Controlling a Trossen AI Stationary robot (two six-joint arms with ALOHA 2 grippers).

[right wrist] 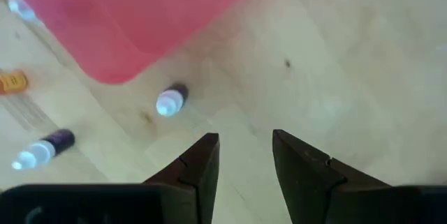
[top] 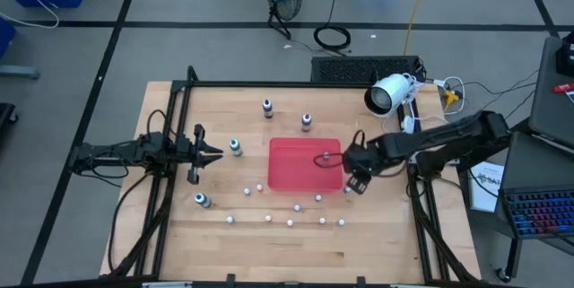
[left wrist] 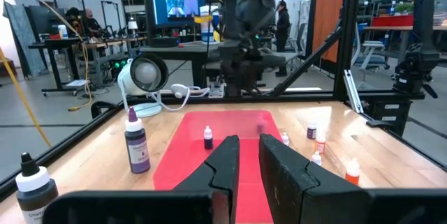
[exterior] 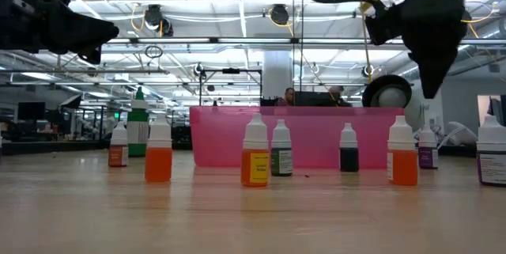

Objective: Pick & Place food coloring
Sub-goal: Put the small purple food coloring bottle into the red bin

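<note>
One small food coloring bottle [top: 325,157] stands upright inside the red tray [top: 291,178], toward the tray's right side in the high view; dark body, pale cap. From my left wrist it shows as a tiny dark bottle [left wrist: 207,138] on the smooth, glossy red plastic floor [left wrist: 183,154].

More little bottles ring the tray on the worktop [top: 377,234]: a loose row of white-capped ones below the tray in the high view, and one [top: 347,188] just off the tray's lower right corner. Low view shows them cylindrical with whitish conical tops: orange [exterior: 158,159], yellow-labelled [exterior: 254,159], dark green [exterior: 349,154]. The tray wall behind reads as translucent pink [exterior: 316,131].

My right claw [top: 357,178] hovers right of the tray's lower right corner, dark fingers apart, nothing between them; its wrist view looks down on pale wood grain, the tray's rounded corner [right wrist: 112,70] and a purple bottle [right wrist: 171,100].

My left claw [top: 208,153] sits left of centre, fingers slightly apart, empty, beside a taller dropper bottle [top: 235,147].
</note>
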